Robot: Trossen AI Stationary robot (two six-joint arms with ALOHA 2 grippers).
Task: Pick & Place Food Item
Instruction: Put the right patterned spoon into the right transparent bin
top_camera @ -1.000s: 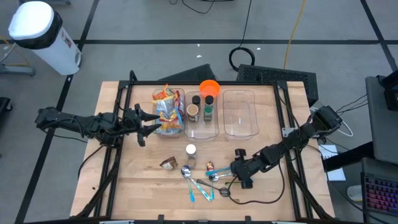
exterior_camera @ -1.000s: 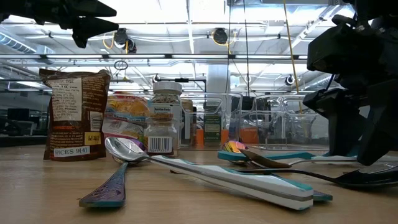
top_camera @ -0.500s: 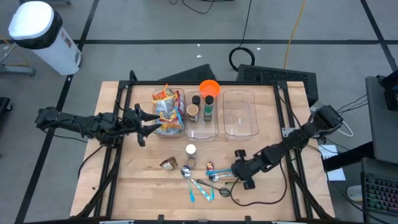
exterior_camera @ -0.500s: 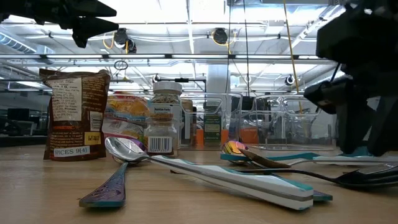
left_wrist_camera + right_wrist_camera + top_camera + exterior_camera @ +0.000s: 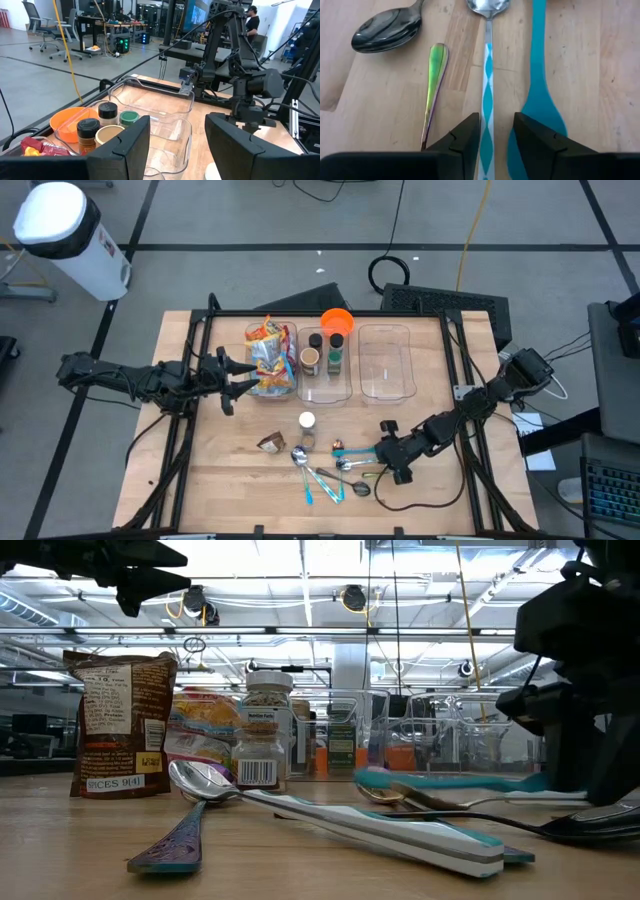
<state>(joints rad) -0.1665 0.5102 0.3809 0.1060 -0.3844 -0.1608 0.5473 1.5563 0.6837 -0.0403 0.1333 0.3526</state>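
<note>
The right gripper (image 5: pixel 372 452) is working low at about five o'clock on the wooden table (image 5: pixel 230 470). Its dark fingers (image 5: pixel 465 137) are part open around a slim spoon (image 5: pixel 487 75) with a handle patterned in white and teal diamonds. From table height that spoon is lying level on the wood, with its shiny bowl pointing toward nine o'clock.

Around it other cutlery is lying flat: a glossy black spoon (image 5: pixel 387 32), a thin iridescent handle (image 5: pixel 434 90) and a broad plain teal handle (image 5: pixel 537 75) (this last one running just beside the patterned spoon).

The left gripper (image 5: pixel 245 378) is hovering at nine o'clock with its fingers well apart, gripping nothing, next to a clear plastic bin (image 5: pixel 250 330) containing a crinkled snack bag (image 5: pixel 270 355).

The loose food is sitting near the table's middle: a brown pouch (image 5: pixel 270 443) standing at seven o'clock, and a small white-capped spice jar (image 5: pixel 307 425) upright just beside it. Neither is touching a gripper.
</note>
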